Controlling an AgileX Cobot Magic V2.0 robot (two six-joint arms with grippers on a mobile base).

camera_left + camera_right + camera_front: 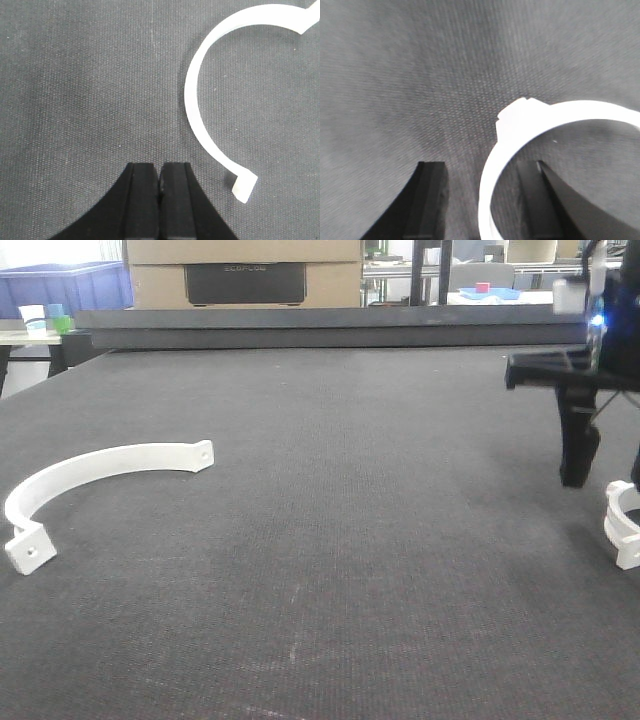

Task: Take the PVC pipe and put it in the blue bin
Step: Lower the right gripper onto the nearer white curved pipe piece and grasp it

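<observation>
The right fingers stand spread, straddling one wall of a white PVC pipe piece; whether they touch it cannot be told. To grip well, lower until both fingers bracket the wall fully, close squarely across it, and confirm the hold before lifting. The left fingers are pressed together, holding nothing, just beside a second, larger PVC arc. Both pieces lie on the bench. The blue bin sits well apart, beyond the far left edge.

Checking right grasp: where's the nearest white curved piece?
The white piece lies on the mat, far right in the front view, beside the right gripper, between its open fingers.
</observation>
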